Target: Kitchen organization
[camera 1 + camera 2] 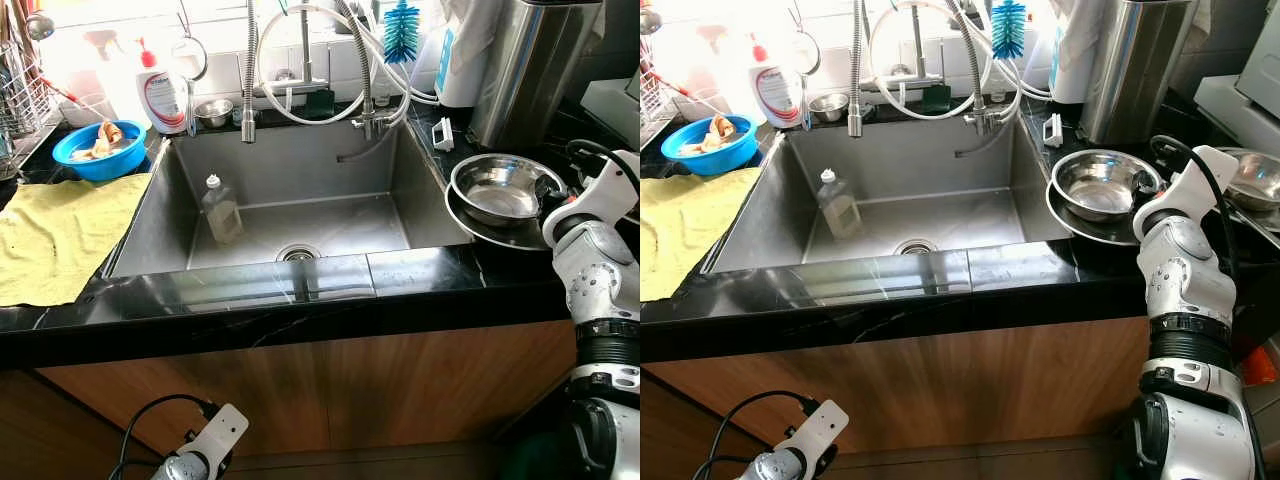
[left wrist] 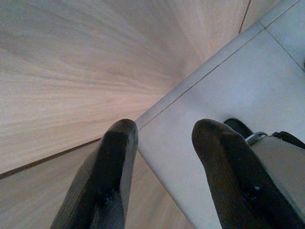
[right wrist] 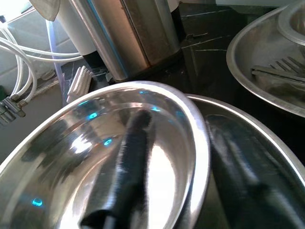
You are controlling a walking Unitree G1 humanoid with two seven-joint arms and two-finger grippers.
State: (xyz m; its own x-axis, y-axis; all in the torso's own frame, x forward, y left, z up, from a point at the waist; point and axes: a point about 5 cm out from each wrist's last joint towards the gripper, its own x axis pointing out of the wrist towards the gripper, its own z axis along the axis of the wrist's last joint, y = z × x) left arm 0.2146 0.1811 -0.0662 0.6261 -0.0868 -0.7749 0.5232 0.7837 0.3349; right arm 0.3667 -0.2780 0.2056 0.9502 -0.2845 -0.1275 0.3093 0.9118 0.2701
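From the head, the tidying looks far from done: a bottle (image 1: 221,208) lies in the sink (image 1: 160,215), and a shiny bowl (image 1: 503,187) sits on the black counter (image 1: 420,275), with the right arm bent up beside it. The left wrist shows the left tool (image 2: 162,157) open, holding nothing, hanging low by the wooden cupboard. The right wrist shows the right tool (image 3: 171,167) open around the bowl's rim, one finger (image 3: 126,162) inside.

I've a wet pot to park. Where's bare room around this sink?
Free: the sink basin floor right of the soap bottle, and the black front ledge. The yellow cloth is bare too. Crowded: the right counter with steel bowls and the right end effector; also behind the taps.
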